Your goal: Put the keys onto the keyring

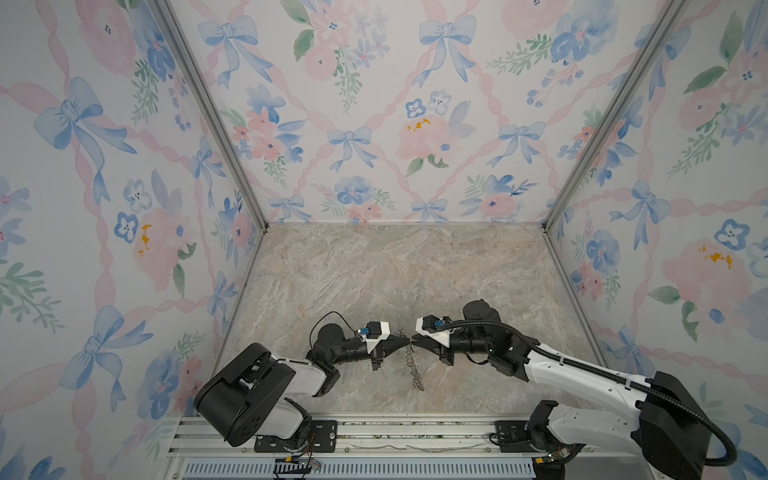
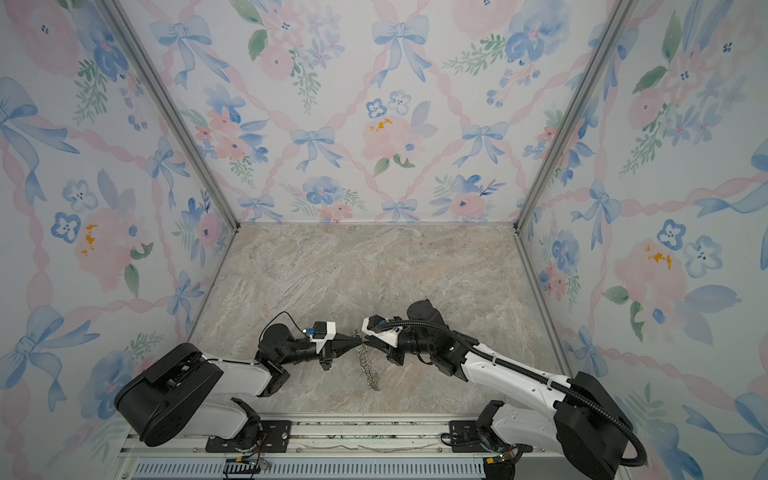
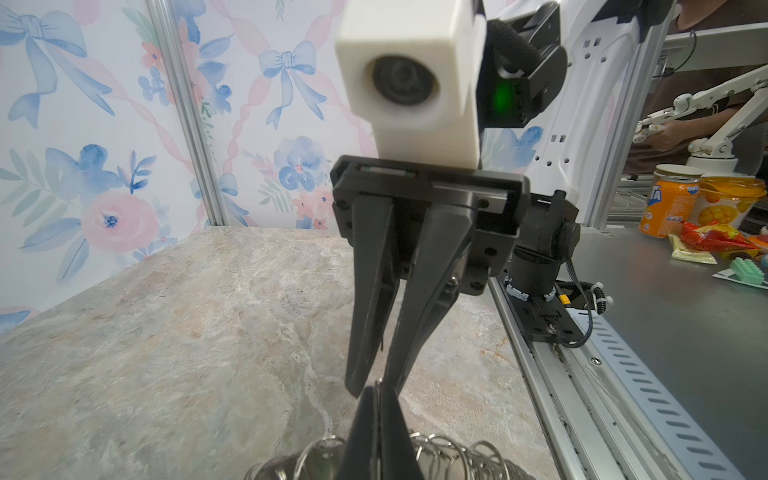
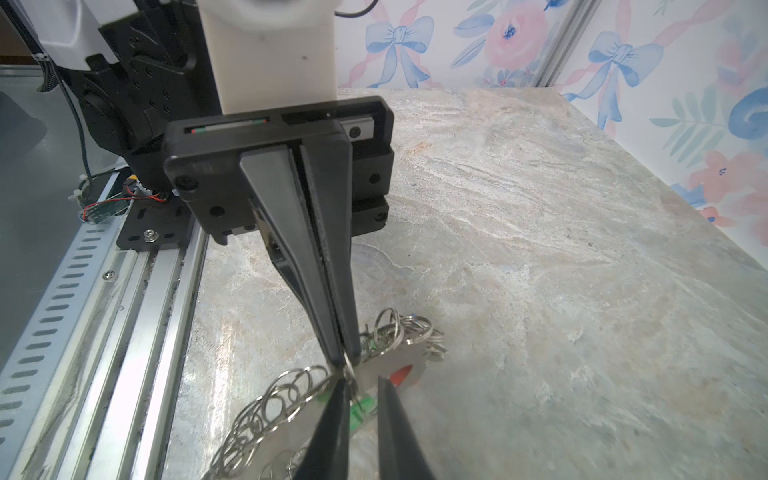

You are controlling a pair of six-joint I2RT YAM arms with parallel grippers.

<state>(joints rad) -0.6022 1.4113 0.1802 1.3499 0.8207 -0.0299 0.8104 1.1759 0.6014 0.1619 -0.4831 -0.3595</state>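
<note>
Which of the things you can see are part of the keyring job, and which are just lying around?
Job: keyring, green key, red key, left gripper, right gripper.
Lying about, outside the cell: orange soda can, mango tub, snack packets, green toy brick.

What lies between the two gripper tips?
Wire rings of the keyring, pinched by the left gripper; the right wrist view shows it.
</note>
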